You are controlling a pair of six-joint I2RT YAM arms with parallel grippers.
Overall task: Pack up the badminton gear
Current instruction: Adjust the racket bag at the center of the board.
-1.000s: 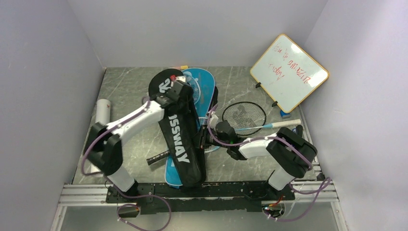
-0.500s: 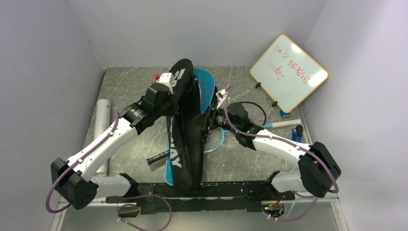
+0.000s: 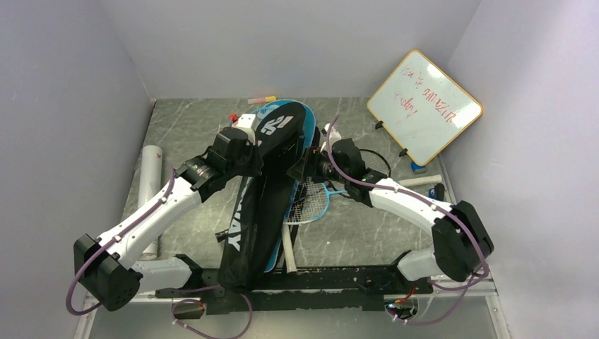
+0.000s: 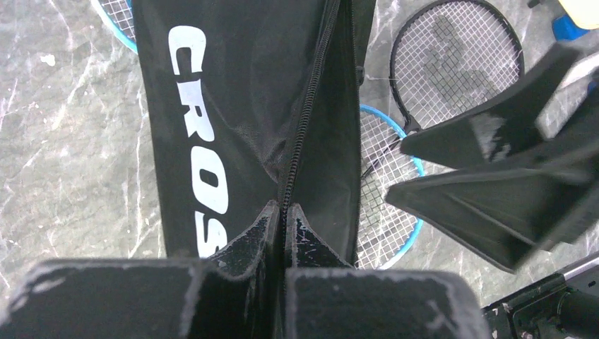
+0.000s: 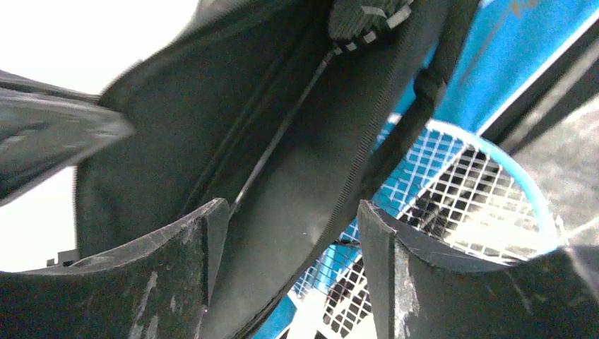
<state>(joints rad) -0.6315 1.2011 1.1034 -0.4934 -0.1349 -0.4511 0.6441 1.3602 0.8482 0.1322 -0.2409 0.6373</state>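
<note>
The left claw is pressed together on the long black fabric racket bag with white letters. It pinches the cloth just at the zipper line and lifts the wide end of the bag near the middle of the grey marbled surface. The narrow end of the bag reaches down to the near edge. The right claw stands spread, with one finger on each side of the bag's open lip, and I judge that it grips nothing.

The racket with the light-blue frame lies flat just beside the bag, below the right claw. The blue fabric racket bag lies partly under the black one. The racket with the thin black frame rests farther toward the right edge.

The raised end of the bag hangs from one small pinch, so the smooth cloth may slide out and the mouth would then fall shut. If the right claw closes too low, a finger may catch in the strings of the blue racket. Any pull on the black bag could also drag the blue bag along.
</note>
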